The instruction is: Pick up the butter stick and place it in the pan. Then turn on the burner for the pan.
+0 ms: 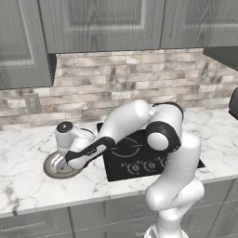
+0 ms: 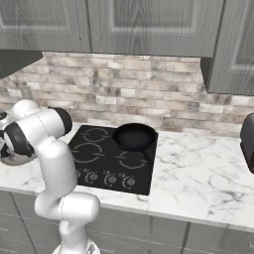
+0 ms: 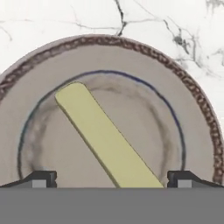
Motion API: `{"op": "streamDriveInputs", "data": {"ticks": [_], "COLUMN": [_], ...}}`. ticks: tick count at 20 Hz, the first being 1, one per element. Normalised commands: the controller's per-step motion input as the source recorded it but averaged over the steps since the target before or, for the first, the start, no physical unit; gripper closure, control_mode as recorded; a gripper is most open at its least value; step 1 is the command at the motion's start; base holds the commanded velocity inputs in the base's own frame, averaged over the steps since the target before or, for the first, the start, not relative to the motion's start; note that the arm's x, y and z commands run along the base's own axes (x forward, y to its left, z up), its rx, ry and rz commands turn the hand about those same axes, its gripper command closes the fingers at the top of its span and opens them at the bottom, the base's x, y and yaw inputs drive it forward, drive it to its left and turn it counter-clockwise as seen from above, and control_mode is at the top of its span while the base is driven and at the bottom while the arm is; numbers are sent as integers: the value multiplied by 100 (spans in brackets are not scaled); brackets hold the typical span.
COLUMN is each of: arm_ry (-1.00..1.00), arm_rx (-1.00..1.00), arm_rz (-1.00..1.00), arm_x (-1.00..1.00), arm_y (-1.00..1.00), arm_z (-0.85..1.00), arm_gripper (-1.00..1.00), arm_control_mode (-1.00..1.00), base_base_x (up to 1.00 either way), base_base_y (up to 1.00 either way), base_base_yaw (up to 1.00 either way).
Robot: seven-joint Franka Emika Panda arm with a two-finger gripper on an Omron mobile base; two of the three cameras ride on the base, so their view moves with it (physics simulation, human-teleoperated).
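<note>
- Gripper (image 3: 112, 178): jaws spread wide, nothing held; the two dark tips sit far apart at the bottom of the hand view w/ the butter stick (image 3: 107, 138) between them.
- Hand view: butter stick is a pale yellow bar lying flat on the plate (image 3: 192, 113), running diagonally from upper left toward the lower middle, where its near end is cut off at the bottom. Tips look clear of it; can't tell if they touch the plate.
- Plate in hand view: grey-brown, round, dark speckled rim, thin blue ring inside; white marble counter (image 3: 52, 22) beyond it.
- Left base view: arm reaches out left & low, hand over the plate (image 1: 52, 168) on the counter, just left of the cooktop (image 1: 122, 168). Butter not visible here, hand covers it; finger tips can't be made out.
- Left base view also shows the knobs (image 1: 142, 166) along the cooktop's front edge; arm hides most of the rings.
- Right base view: pan (image 2: 135, 136), black & round, sits on the cooktop's back right ring, well apart from the plate (image 2: 15, 158), which peeks out at far left behind the arm.
- Right base view: pan looks empty inside; handle not discernible.
- Both base views: brick backsplash (image 2: 124, 89), grey cabinets above.
</note>
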Motion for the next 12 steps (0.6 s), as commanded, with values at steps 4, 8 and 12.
{"op": "streamDriveInputs", "data": {"ticks": [4, 8, 12], "arm_ry": [0, 0, 1], "arm_rx": [0, 0, 0], "arm_rz": [3, 4, 5], "arm_x": [1, 4, 10], "arm_y": [0, 0, 0], "arm_z": [-10, -22, -37], "arm_gripper": [-100, -100, -100], "arm_control_mode": [-100, -100, -100], "base_base_x": [0, 0, 0], "base_base_y": [0, 0, 0], "base_base_yaw": [0, 0, 0]}}
